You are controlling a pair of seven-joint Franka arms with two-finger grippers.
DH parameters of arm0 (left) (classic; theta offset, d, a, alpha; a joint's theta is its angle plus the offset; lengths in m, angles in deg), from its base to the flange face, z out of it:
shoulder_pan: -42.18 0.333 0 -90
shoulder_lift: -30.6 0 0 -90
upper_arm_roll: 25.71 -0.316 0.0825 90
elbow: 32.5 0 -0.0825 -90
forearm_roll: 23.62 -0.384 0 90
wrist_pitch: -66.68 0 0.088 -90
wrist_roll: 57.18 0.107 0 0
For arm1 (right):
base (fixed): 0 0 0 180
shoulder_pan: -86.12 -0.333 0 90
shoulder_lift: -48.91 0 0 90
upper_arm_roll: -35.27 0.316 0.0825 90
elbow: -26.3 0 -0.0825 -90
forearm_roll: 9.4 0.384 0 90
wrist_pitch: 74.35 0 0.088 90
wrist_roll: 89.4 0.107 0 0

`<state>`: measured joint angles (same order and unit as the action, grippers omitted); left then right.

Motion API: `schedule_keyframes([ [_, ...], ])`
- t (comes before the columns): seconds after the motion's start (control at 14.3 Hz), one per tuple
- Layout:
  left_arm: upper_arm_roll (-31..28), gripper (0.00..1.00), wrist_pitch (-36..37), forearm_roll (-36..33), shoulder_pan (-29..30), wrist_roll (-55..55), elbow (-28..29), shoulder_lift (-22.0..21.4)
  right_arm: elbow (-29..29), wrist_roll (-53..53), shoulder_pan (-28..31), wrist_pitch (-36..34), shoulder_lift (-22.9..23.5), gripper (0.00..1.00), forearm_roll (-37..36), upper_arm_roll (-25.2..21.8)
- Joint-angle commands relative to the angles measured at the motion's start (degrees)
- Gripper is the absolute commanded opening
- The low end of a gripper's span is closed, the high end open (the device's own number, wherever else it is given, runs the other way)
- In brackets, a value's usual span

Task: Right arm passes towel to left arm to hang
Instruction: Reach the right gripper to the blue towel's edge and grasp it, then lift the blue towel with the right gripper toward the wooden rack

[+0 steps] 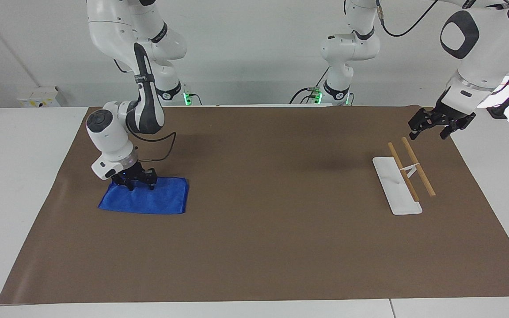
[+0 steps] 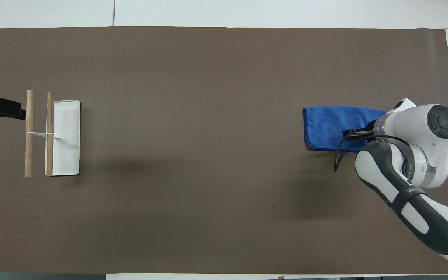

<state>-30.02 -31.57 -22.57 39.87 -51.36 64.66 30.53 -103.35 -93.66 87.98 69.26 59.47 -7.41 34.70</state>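
Towel (image 1: 146, 201) under right gripper's (image 1: 133, 184) spread jaws

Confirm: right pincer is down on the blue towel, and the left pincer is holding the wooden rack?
Not quite. The right pincer is down on the towel, but the left pincer holds nothing; the facing view shows it in the air beside the wooden rack.
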Motion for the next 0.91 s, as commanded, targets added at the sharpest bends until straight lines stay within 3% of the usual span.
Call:
schedule_keyframes([
  [0.0, 0.18, 1.0, -0.27, -1.31, 0.02, -0.81, 1.72, -1.68, -1.66, -0.49, -0.02, 0.89, -0.27, 0.0, 1.7, 0.13],
  [0.14, 0.1, 1.0, -0.27, -1.31, 0.02, -0.81, 1.72, -1.68, 0.09, 0.92, -0.28, -1.21, -0.54, 0.0, 1.7, 0.56],
  [0.56, 0.18, 1.0, -0.27, -1.31, 0.02, -0.81, 1.72, -1.68, 18.61, 11.63, -3.7, -25.0, -2.38, 0.0, 1.88, 1.97],
  [0.84, 0.18, 1.0, -0.27, -1.31, 0.02, -0.81, 1.72, -1.68, 29.43, 17.79, -6.6, -31.71, -2.12, 0.0, 11.6, 2.15],
])
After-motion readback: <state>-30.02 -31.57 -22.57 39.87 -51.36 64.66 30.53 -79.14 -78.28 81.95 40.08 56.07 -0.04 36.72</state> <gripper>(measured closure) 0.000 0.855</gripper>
